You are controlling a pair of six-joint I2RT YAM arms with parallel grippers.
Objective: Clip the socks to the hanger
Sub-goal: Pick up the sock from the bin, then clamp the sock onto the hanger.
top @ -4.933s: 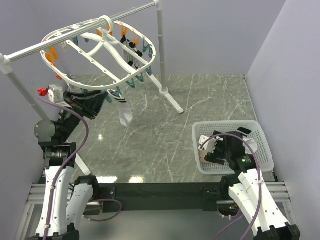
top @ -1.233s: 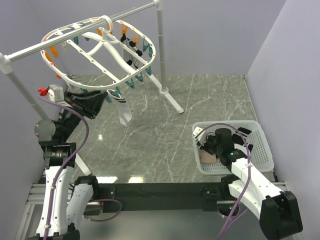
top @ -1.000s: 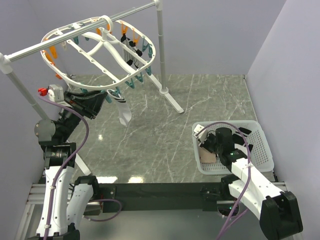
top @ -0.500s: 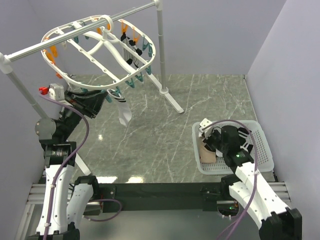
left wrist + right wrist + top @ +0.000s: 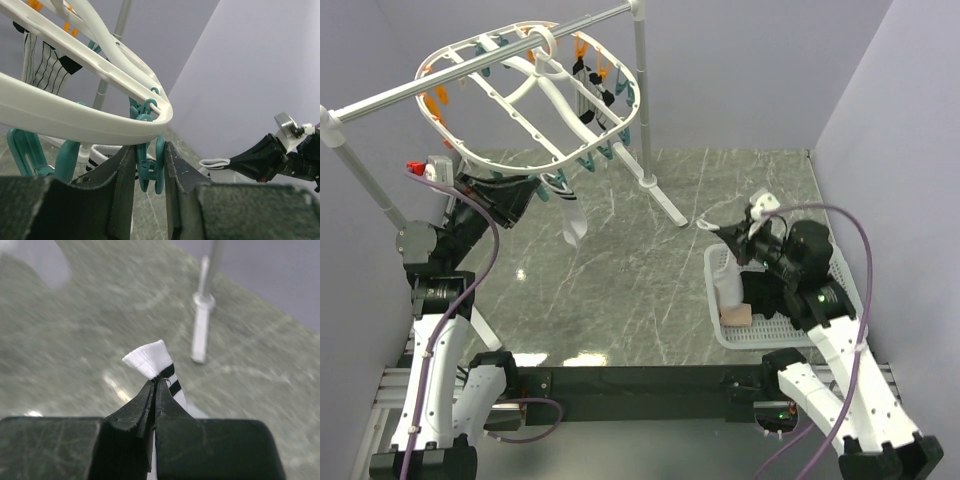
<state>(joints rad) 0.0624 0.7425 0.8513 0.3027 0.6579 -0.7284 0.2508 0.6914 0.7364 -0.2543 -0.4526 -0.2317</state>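
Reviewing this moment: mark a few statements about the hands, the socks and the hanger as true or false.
1. The right hand pinches a black-banded white sock. True.
2. The left hand holds a sock. False: it grips a teal clip on the hanger.
3. The basket is empty. False: a pinkish-beige sock lies in it.
4. A black-banded white sock hangs clipped to the hanger. True.

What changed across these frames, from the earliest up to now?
The right gripper rose out of the basket, jaws shut on a white black-striped sock. The left gripper, jaws around a teal clip, pushed the hanger up and rightward. The hung white sock and the beige sock in the basket stayed.
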